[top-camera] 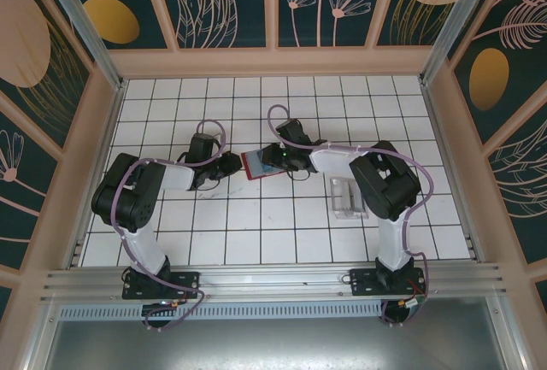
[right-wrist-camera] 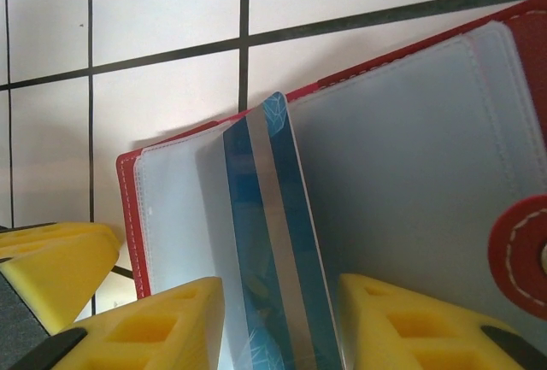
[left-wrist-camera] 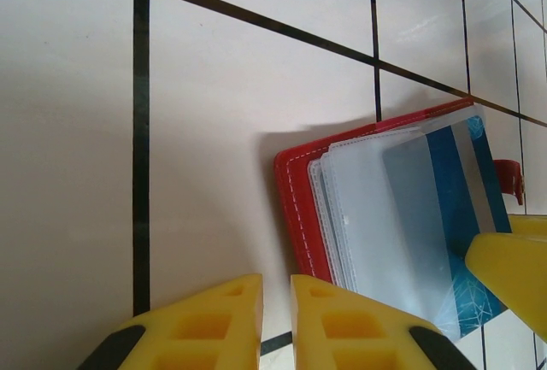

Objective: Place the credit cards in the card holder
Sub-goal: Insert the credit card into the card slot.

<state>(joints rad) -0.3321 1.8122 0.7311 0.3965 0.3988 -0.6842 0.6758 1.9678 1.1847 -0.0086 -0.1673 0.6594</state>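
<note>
Insertion step: blue striped card (right-wrist-camera: 273,242) looks partly inside the open red card holder (right-wrist-camera: 410,173) on the tiled table (top-camera: 282,233). My right gripper (right-wrist-camera: 278,323) straddles it, fingers apart, apparently released. My left gripper (left-wrist-camera: 276,310) is pinched empty beside it. Next I'd nudge the card home.

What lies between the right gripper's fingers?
A blue credit card, resting on the open card holder; the right wrist view shows it.

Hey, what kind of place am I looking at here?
Probably a robot test booth, not a home: a left arm and right arm bolted to an aluminium rail, a white gridded tabletop, and leaf-patterned wall panels boxing it in.
</note>
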